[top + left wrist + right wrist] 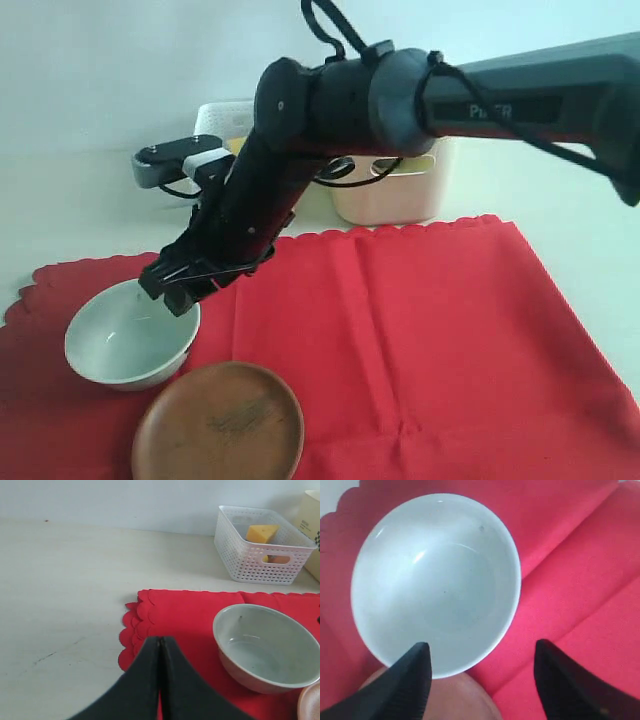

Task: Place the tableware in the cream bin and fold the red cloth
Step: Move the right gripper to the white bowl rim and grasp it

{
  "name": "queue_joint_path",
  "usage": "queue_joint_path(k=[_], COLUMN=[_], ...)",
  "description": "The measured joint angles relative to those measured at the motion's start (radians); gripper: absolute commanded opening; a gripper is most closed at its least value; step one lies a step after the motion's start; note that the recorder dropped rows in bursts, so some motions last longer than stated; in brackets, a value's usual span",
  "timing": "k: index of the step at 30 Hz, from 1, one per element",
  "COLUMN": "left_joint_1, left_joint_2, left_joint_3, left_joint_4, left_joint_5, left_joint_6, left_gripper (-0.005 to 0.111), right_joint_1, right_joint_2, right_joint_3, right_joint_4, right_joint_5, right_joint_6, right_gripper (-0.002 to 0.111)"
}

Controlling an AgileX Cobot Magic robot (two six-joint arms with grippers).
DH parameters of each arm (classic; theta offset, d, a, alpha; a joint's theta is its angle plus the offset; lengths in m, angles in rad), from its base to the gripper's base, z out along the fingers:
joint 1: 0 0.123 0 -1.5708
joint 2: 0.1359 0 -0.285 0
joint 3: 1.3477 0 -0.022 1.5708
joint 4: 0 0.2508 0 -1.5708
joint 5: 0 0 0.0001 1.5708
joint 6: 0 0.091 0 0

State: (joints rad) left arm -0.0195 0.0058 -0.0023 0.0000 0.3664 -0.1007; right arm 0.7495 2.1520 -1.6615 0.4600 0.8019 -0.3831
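A pale green-white bowl (128, 345) stands on the red cloth (400, 330) near its left end, with a round brown wooden plate (218, 422) just in front of it. My right gripper (172, 290) reaches across from the right and hangs open just above the bowl's (435, 580) rim, one finger over the bowl and plate (447, 700), the other over cloth (570, 580); it (482, 647) holds nothing. The left gripper (160, 641) is shut and empty well short of the cloth's (185, 615) scalloped corner, pointing nearly level toward the cloth's left end. The cream bin (400, 195) stands behind the cloth.
A white perforated basket (260, 555) holding a yellow cheese wedge (262, 532) stands beyond the cloth, beside the cream bin (312, 525). The right arm (400, 100) spans the scene above the cloth. Bare pale tabletop (65, 590) lies left of the cloth.
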Motion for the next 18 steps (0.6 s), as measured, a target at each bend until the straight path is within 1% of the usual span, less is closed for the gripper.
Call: queue_joint_path(k=[7,9,11,13,14,15,16,17,18], left_joint_1=[0.0,0.0,0.0,0.0,0.0,0.0,0.0,0.0,0.0], left_joint_2=[0.0,0.0,0.0,0.0,0.0,0.0,0.0,0.0,0.0], left_joint_3=[0.0,0.0,0.0,0.0,0.0,0.0,0.0,0.0,0.0], left_joint_4=[0.0,0.0,0.0,0.0,0.0,0.0,0.0,0.0,0.0], left_joint_5=[0.0,0.0,0.0,0.0,0.0,0.0,0.0,0.0,0.0], left_joint_6=[0.0,0.0,0.0,0.0,0.0,0.0,0.0,0.0,0.0], left_gripper=[0.001,0.001,0.001,0.001,0.001,0.001,0.001,0.001,0.001], right_joint_1=[0.022,0.035,0.045,0.049,0.051,0.051,0.051,0.052,0.052], right_joint_2=[0.057,0.072,0.092,0.111,0.118,0.125,0.127,0.127,0.127], right_joint_3=[0.0,0.0,0.0,0.0,0.0,0.0,0.0,0.0,0.0], right_joint_4=[-0.003,0.003,0.012,0.012,0.012,0.012,0.012,0.012,0.015], right_joint_5=[-0.046,-0.061,-0.083,-0.1,-0.106,-0.115,-0.123,-0.143,-0.165], right_joint_6=[0.036,0.036,0.038,0.04,0.042,0.047,0.05,0.054,0.059], right_gripper=[0.059,0.057,0.053,0.045,0.032,0.023,0.008,0.0,0.0])
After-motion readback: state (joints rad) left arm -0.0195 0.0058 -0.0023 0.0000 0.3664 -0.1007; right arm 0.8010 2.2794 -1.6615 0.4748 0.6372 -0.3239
